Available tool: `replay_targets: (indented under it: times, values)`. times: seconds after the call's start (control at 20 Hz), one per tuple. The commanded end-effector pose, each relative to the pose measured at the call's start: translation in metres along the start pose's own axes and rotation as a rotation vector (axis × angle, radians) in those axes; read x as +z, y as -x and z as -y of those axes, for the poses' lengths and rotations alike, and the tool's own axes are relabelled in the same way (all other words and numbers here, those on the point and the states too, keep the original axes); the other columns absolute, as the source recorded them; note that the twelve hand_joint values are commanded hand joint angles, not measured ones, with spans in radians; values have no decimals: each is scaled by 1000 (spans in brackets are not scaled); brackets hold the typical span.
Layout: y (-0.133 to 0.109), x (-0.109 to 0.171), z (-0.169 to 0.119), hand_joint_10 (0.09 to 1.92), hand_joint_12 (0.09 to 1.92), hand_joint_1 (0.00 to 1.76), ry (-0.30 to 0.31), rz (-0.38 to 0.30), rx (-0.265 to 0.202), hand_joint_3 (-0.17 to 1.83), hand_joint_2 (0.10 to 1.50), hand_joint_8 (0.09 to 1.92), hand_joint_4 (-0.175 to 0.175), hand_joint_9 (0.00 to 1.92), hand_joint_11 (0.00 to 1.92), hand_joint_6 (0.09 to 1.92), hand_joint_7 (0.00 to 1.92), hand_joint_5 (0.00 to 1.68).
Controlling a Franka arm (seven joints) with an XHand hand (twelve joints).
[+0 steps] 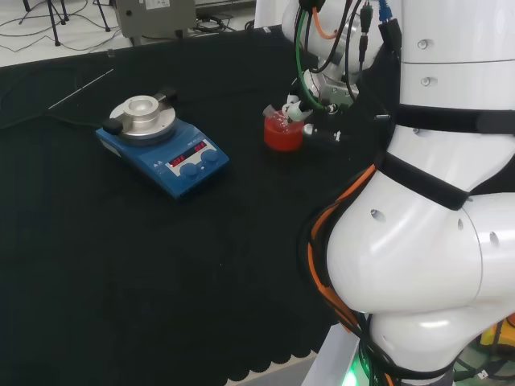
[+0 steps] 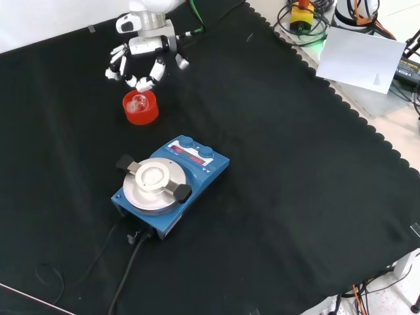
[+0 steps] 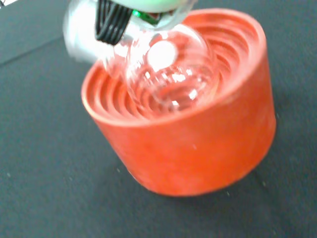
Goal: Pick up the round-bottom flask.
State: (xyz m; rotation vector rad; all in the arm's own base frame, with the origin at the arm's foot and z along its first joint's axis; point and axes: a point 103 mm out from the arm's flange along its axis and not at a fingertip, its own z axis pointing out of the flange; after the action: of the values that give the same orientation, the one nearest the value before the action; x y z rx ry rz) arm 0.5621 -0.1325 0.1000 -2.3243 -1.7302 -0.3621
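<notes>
The round-bottom flask [image 3: 163,74] sits in its red ribbed stand [image 3: 198,144], the clear glass bulb nestled down among the ridges of the cup; up close from the wrist it looks tipped a little, its neck slanting off toward the hand rather than standing straight. From the front camera the flask [image 2: 138,102] is a pale glint in the top of the stand [image 2: 140,109], which rests on the black cloth [image 2: 275,197] near the top left of that view, well apart from the blue hotplate stirrer [image 2: 172,186] lower down. The hand [image 2: 141,56] hangs just above the stand there, its fingers [image 2: 146,81] spread and curving downward like a loose cage around the flask's top, and I can't make out that any of them has actually closed on the glass. In the head view the hand [image 1: 310,108] comes in from the right of the stand [image 1: 282,133], with a fingertip reaching over the stand's rim, while the stirrer [image 1: 163,145] stands off to the left with its round silver plate on top and its cable trailing away. A thin rod [image 1: 80,88] lies on the cloth beyond the stirrer.
</notes>
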Motion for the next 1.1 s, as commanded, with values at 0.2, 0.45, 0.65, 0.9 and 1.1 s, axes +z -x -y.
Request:
replay_targets:
  times: [0.2, 0.45, 0.65, 0.9, 1.1]
  values:
    - [-20, -30, 8, 525, 1305, 1082, -12, 14, -13, 732, 689, 538, 175, 705, 309, 961, 492, 1127]
    - [-30, -38, 14, 520, 1303, 1083, -32, 19, -20, 738, 685, 535, 175, 696, 312, 959, 486, 1129]
    - [-32, -27, 11, 545, 1324, 1058, -85, 21, -21, 475, 830, 545, 175, 614, 247, 933, 409, 1078]
    - [-32, -10, 4, 594, 1331, 941, -124, 45, -9, 657, 634, 556, 15, 525, 181, 797, 322, 801]
    - [-33, 3, -4, 602, 1336, 926, -140, 43, -13, 684, 591, 555, 3, 498, 155, 758, 289, 646]
